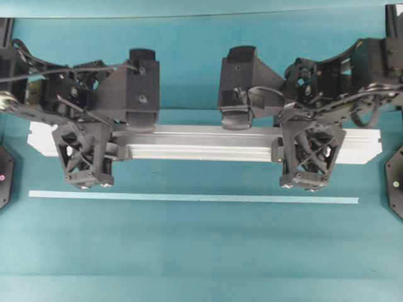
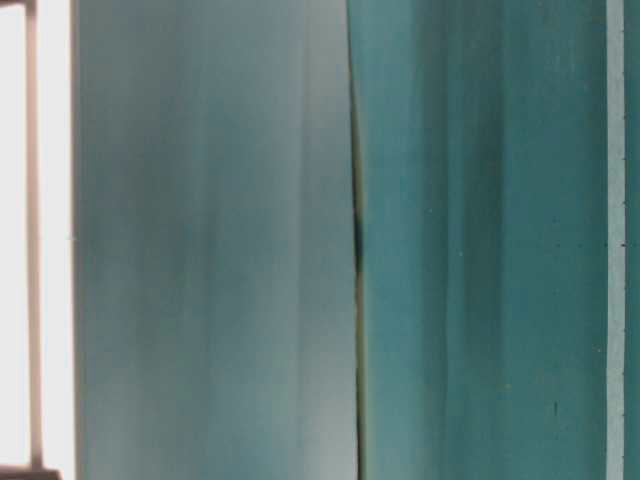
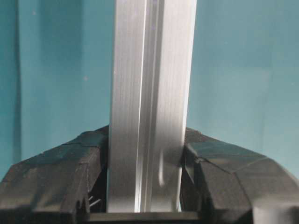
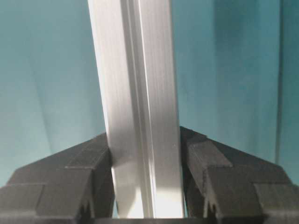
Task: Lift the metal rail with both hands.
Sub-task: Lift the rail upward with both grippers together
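Overhead: grooved silver rail (image 1: 201, 146) lying level across teal table (image 1: 201, 251), ends sticking out past both grippers. Left gripper (image 1: 87, 181) clamped on rail near its left end; right gripper (image 1: 305, 182) clamped near right end. Black lattice triangular fingers. Thin pale tape strip (image 1: 189, 197) parallel, just below, apart from rail. Open teal below strip.

Table-level: blurred teal and grey bands, bright white strip at left edge, pale tape strip at right.

Left wrist: ribbed rail (image 3: 149, 93) pinched between black fingers (image 3: 60, 177).

Right wrist: rail (image 4: 138, 102) gripped likewise between fingers (image 4: 224, 172); bare teal either side.
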